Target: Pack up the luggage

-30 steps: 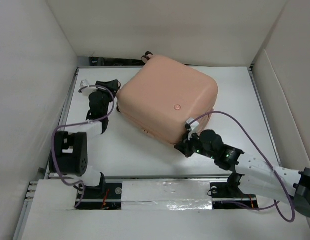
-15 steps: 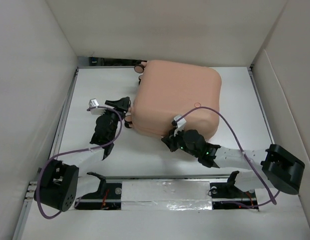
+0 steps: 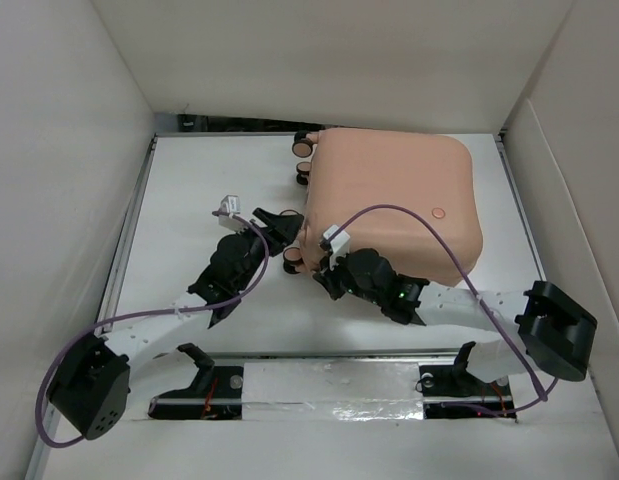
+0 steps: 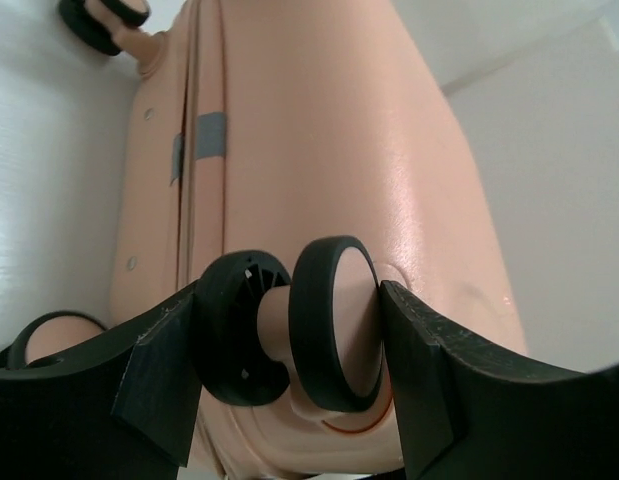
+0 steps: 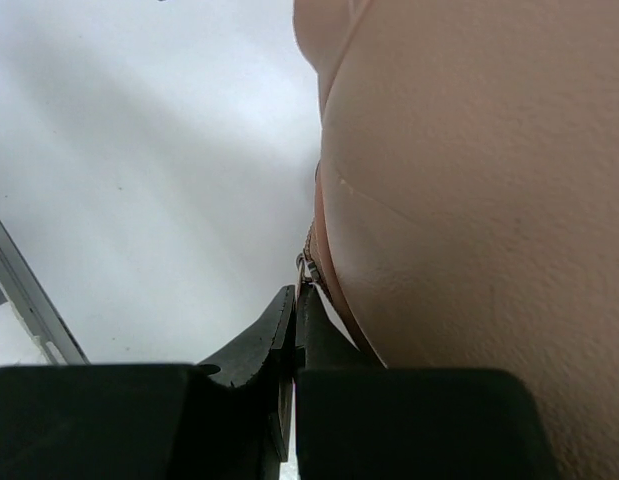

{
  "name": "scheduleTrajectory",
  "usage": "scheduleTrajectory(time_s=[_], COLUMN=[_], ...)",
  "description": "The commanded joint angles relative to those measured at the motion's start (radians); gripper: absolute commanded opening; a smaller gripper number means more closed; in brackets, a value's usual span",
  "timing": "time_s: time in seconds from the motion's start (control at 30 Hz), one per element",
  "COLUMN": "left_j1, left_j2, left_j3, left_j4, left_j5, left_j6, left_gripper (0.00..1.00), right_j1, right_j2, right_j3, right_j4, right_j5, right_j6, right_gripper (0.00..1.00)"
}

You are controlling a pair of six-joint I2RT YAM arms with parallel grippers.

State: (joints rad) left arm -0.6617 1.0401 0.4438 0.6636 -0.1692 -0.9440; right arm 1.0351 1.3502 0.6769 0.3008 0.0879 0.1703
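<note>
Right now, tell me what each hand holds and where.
Left hand brackets a wheel of the luggage; grip uncertain. Right hand pinches the zipper pull at its seam.

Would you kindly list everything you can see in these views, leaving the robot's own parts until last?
luggage: one, peach-pink, closed, flat on the table, middle to right.
wheels: at least three in view, pink and black, along the luggage's edge nearest the left arm.
table: one, white, under everything.
cables: two, purple, one looping from each arm.
left gripper: one, black, fingers open on either side of a wheel.
right gripper: one, black, fingers shut at the luggage's seam.
</note>
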Motion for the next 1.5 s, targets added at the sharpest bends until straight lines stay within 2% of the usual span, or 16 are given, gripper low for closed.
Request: scheduleTrajectory(time_s=[0.0,0.07,0.1,0.2,0.27,0.3,0.43,0.63,0.77,0.8,0.87,0.93,1.13,1.23,1.3,1.47], left_j1=[-0.113,-0.113,-0.113,-0.102,-0.047,-0.017,0.117,0.275,0.37,0.381,0.41,0.433,0.513,0.513,0.513,0.513], left_j2=[-0.054,-0.028,-0.023,-0.035,-0.045,-0.037,0.082,0.429,0.602,0.621,0.675,0.704,0.791,0.863,0.916,0.957], left_j3=[0.153,0.154,0.168,0.223,0.251,0.284,0.435,0.761,0.783,0.765,0.779,0.841,0.914,1.024,1.096,1.115], left_j4=[-0.1,-0.084,-0.103,-0.204,-0.213,-0.205,-0.232,-0.355,-0.143,-0.04,-0.041,-0.136,-0.093,-0.204,-0.283,-0.24], left_j5=[0.35,0.426,0.425,0.268,0.115,0.102,0.103,0.175,0.528,0.589,0.675,0.703,1.011,1.126,1.152,1.163], left_j6=[0.151,0.134,0.142,0.209,0.229,0.234,0.249,0.356,0.467,0.556,0.644,0.744,0.689,0.735,0.743,0.673], left_gripper=[0.0,0.0,0.13,0.69,0.81,0.87,0.92,0.9,0.86,0.86,0.87,0.88,0.89,0.89,0.89,0.9], right_j1=[0.002,0.002,0.002,-0.007,-0.007,-0.007,-0.007,-0.007,-0.007,-0.016,-0.026,-0.041,-0.118,-0.161,-0.181,-0.228], right_j2=[0.066,0.052,0.04,-0.042,-0.118,-0.14,-0.238,-0.344,-0.388,-0.399,-0.437,-0.467,-0.549,-0.582,-0.592,-0.62], right_j3=[0.064,0.026,-0.011,-0.091,-0.125,-0.135,-0.174,-0.226,-0.232,-0.237,-0.241,-0.258,-0.287,-0.303,-0.307,-0.316], right_j4=[0.234,0.296,0.302,0.291,0.252,0.232,0.12,0.067,0.005,-0.008,-0.048,-0.066,-0.118,-0.126,-0.134,-0.152], right_j5=[-0.24,-0.235,-0.229,-0.195,-0.171,-0.166,-0.149,-0.143,-0.135,-0.132,-0.125,-0.132,-0.172,-0.212,-0.23,-0.275], right_j6=[0.069,0.098,0.104,0.126,0.132,0.13,0.126,0.127,0.118,0.115,0.109,0.107,0.097,0.087,0.081,0.066], right_gripper=[0.0,0.0,0.0,0.0,0.0,0.0,0.0,0.0,0.0,0.0,0.0,0.0,0.0,0.0,0.0,0.0])
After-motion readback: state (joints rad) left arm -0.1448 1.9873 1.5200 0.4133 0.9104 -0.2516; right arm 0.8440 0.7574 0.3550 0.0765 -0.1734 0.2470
